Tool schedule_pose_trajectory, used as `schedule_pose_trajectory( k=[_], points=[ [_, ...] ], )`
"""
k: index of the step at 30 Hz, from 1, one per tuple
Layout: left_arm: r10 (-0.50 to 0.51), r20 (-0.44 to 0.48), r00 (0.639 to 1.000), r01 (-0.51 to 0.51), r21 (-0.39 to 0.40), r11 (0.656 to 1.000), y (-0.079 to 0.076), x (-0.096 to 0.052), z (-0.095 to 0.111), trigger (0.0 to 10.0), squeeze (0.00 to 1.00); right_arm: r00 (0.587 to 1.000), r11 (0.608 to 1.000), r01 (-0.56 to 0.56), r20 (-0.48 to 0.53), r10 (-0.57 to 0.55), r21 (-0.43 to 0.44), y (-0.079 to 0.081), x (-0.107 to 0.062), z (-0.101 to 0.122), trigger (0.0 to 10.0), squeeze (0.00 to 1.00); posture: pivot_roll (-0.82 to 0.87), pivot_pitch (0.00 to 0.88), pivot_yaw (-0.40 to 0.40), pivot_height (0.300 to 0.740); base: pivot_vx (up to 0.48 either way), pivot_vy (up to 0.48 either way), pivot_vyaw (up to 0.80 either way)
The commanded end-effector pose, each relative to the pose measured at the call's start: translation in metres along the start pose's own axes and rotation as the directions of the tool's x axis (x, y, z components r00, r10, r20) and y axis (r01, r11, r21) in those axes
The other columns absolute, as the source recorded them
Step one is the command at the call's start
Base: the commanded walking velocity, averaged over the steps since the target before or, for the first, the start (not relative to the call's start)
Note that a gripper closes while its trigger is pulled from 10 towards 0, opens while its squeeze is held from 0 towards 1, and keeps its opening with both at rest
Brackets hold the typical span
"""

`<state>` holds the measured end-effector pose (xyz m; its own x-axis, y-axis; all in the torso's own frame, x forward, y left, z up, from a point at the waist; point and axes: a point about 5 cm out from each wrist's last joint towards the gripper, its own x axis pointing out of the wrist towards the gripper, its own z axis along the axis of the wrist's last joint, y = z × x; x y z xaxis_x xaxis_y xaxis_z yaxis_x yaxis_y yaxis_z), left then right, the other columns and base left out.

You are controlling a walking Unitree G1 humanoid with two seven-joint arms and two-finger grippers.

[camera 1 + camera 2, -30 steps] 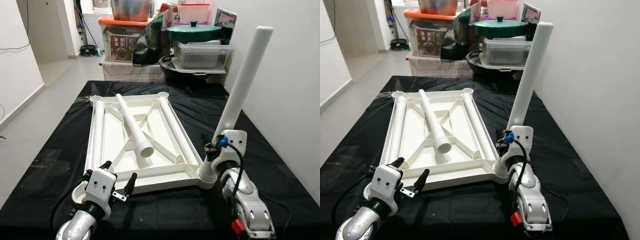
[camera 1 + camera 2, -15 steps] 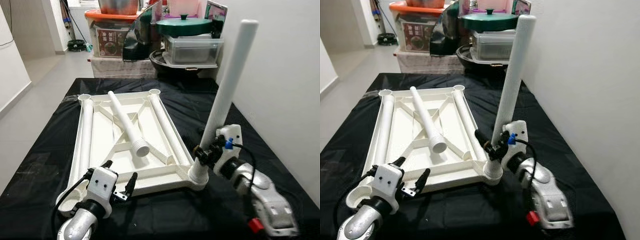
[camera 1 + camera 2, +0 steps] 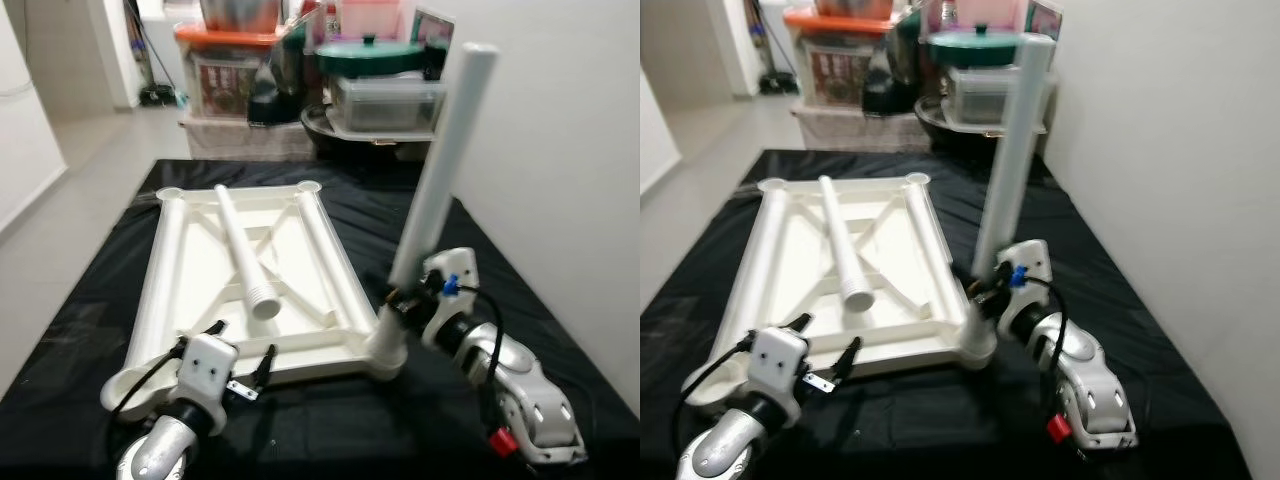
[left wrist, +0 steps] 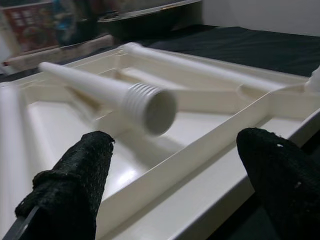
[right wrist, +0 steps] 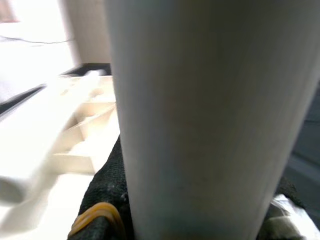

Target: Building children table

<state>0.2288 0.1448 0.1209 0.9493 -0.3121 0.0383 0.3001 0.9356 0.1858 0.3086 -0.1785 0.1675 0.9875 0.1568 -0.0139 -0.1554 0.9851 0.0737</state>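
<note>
The upturned white tabletop (image 3: 200,290) lies ribbed side up on the black-covered counter (image 3: 90,310). The right gripper (image 3: 405,300) is clamped around the lower end of a white table leg (image 3: 440,170), which stands nearly upright, leaning slightly away from the robot, with its foot seated in the corner socket (image 3: 385,350) of the tabletop just below the gripper. In the right wrist view the leg (image 5: 210,115) runs between the black fingers (image 5: 107,185), pressed against them.

The left gripper (image 3: 238,352) hovers at the near edge of the tabletop, its fingers (image 4: 75,185) spread wide with nothing between them; the tabletop's rim (image 4: 200,165) lies across the gap just ahead of it. Beyond that gripper a loose leg (image 3: 245,255) lies inside the tabletop frame, its threaded end (image 4: 147,105) pointing back toward the fingers. Two more legs lie along the frame's long sides, one (image 3: 160,260) ahead of the left gripper and one (image 3: 325,250) between the two grippers.

Past the far end of the counter stand stacked storage boxes (image 3: 385,100) and a green lid (image 3: 375,55).
</note>
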Motion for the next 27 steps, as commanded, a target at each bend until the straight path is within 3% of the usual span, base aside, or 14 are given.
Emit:
schedule_pose_trajectory(
  k=[1, 2, 6, 7, 9, 10, 12, 18, 21, 22, 23, 24, 25, 27],
  points=[
    [-0.007, -0.010, 1.000, 0.007, 0.006, 1.000, -0.001, -0.001, -0.003, 10.0, 0.00, 0.984, 0.989, 0.149, -0.102, -0.148, 0.009, -0.010, -0.006, -0.022, 0.0, 0.00, 0.09, 0.000, -0.071, 0.740, 0.000, 0.000, 0.00],
    [-0.007, -0.010, 1.000, 0.007, 0.006, 1.000, 0.000, -0.001, -0.003, 10.0, 0.00, 0.989, 0.992, 0.121, -0.092, -0.119, 0.019, 0.019, -0.013, -0.028, 10.0, 0.00, 0.09, 0.000, -0.070, 0.740, 0.000, 0.000, 0.00],
    [-0.006, -0.011, 1.000, 0.006, 0.006, 1.000, 0.001, -0.001, -0.004, 10.0, 0.00, 0.998, 1.000, -0.018, -0.061, 0.018, 0.008, 0.042, -0.017, -0.026, 10.0, 0.00, 0.09, 0.000, -0.070, 0.740, 0.000, 0.000, 0.00],
    [-0.008, -0.011, 1.000, 0.008, 0.007, 1.000, 0.000, -0.001, -0.003, 10.0, 0.00, 0.997, 0.997, -0.073, -0.035, 0.073, 0.014, 0.042, -0.017, -0.021, 10.0, 1.00, 0.09, 0.000, -0.069, 0.740, 0.000, 0.000, 0.00],
    [-0.010, -0.010, 1.000, 0.010, 0.007, 1.000, 0.000, -0.001, -0.003, 10.0, 0.00, 0.992, 0.992, -0.123, -0.021, 0.123, 0.011, 0.040, -0.016, -0.017, 10.0, 1.00, 0.09, 0.000, -0.069, 0.740, 0.000, 0.000, 0.00],
    [-0.011, -0.009, 1.000, 0.011, 0.008, 1.000, 0.000, -0.001, -0.003, 10.0, 0.00, 0.986, 0.986, -0.164, -0.011, 0.164, 0.004, 0.038, -0.015, -0.012, 10.0, 0.13, 0.09, 0.000, -0.069, 0.740, 0.000, 0.000, 0.00],
    [-0.012, -0.008, 1.000, 0.012, 0.007, 1.000, -0.001, -0.001, -0.002, 10.0, 0.00, 0.966, 0.966, -0.260, 0.004, 0.260, -0.006, 0.035, -0.014, -0.003, 10.0, 0.00, 0.09, 0.000, -0.067, 0.740, 0.000, 0.000, 0.00],
    [-0.013, -0.008, 1.000, 0.013, 0.006, 1.000, -0.001, -0.001, -0.002, 10.0, 0.00, 0.852, 0.852, -0.522, 0.003, 0.523, -0.046, 0.038, -0.023, 0.015, 10.0, 0.00, 0.09, 0.000, -0.067, 0.740, 0.000, 0.000, 0.00],
    [-0.018, -0.006, 1.000, 0.018, 0.007, 1.000, -0.001, 0.000, -0.002, 10.0, 0.00, 0.717, 0.716, -0.697, -0.081, 0.692, -0.051, 0.037, -0.040, 0.017, 10.0, 0.00, 0.09, 0.000, -0.065, 0.740, 0.000, 0.000, 0.00],
    [-0.018, -0.006, 1.000, 0.018, 0.007, 1.000, -0.001, 0.000, -0.002, 10.0, 0.00, 0.717, 0.716, -0.697, -0.081, 0.692, -0.051, 0.037, -0.040, 0.017, 10.0, 0.00, 0.09, 0.000, -0.065, 0.740, 0.000, 0.000, 0.00],
    [-0.018, -0.005, 1.000, 0.018, 0.007, 1.000, -0.001, 0.000, -0.001, 10.0, 0.00, 0.707, 0.706, -0.706, -0.103, 0.700, -0.053, 0.035, -0.041, 0.015, 7.8, 0.00, 0.09, 0.000, -0.067, 0.740, 0.000, 0.000, 0.00],
    [-0.018, -0.005, 1.000, 0.018, 0.007, 1.000, -0.001, 0.000, -0.001, 10.0, 0.00, 0.707, 0.706, -0.706, -0.103, 0.700, -0.053, 0.035, -0.041, 0.015, 7.8, 0.00, 0.09, 0.000, -0.067, 0.740, 0.000, 0.000, 0.00],
    [-0.018, -0.004, 1.000, 0.018, 0.007, 1.000, -0.002, 0.000, -0.001, 10.0, 0.00, 0.722, 0.722, -0.690, -0.116, 0.682, -0.056, 0.031, -0.038, 0.012, 0.0, 0.00, 0.10, 0.000, -0.069, 0.740, 0.000, 0.000, 0.00],
    [-0.016, -0.004, 1.000, 0.016, 0.008, 1.000, -0.002, 0.000, -0.001, 10.0, 0.00, 0.777, 0.777, -0.627, -0.117, 0.619, -0.057, 0.027, -0.031, 0.008, 0.0, 0.00, 0.10, 0.000, -0.070, 0.740, 0.000, 0.000, 0.00]
  ],
)
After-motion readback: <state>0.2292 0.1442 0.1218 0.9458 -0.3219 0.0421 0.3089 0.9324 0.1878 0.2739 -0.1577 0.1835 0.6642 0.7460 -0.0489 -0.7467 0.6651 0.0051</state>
